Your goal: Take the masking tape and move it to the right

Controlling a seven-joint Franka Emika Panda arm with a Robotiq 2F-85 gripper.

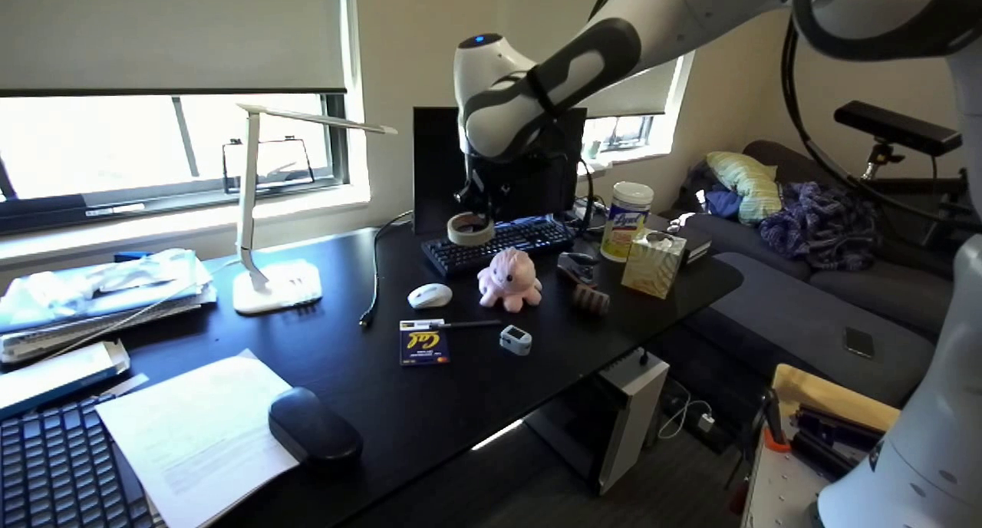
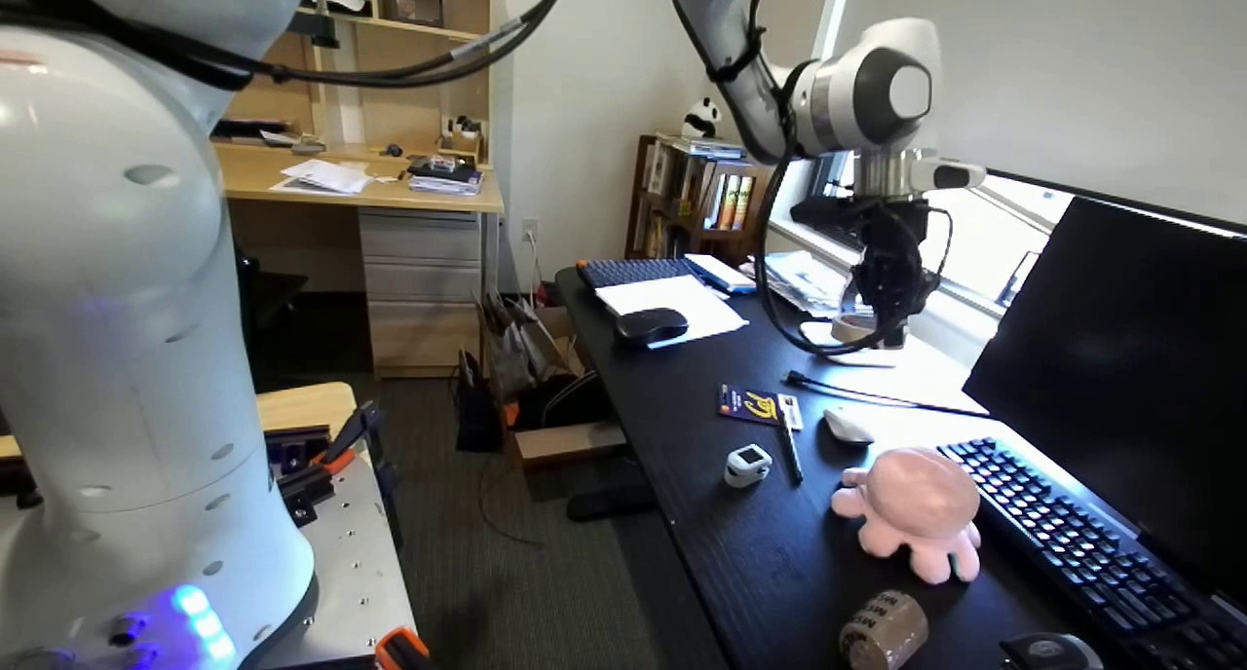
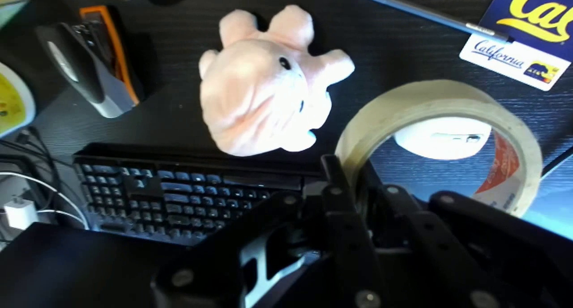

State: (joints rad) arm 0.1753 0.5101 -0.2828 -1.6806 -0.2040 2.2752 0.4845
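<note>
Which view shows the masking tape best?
Wrist view: the masking tape is largest there, its red-and-white inner lining visible, though the fingers hide part of its rim. Both exterior views show it much smaller; in an exterior view only part of it shows.

The arm (image 1: 690, 10) is glossy white, banded dark grey, with a blue light (image 1: 480, 40) at upper centre of the frame. In an exterior view black cables (image 2: 390, 77) loop across the upper left, and blue lamps (image 2: 205, 625) glow on the rounded white base (image 2: 146, 529), lower left. The fingers (image 3: 351, 234) are black, with round grey screws (image 3: 367, 298).
</note>
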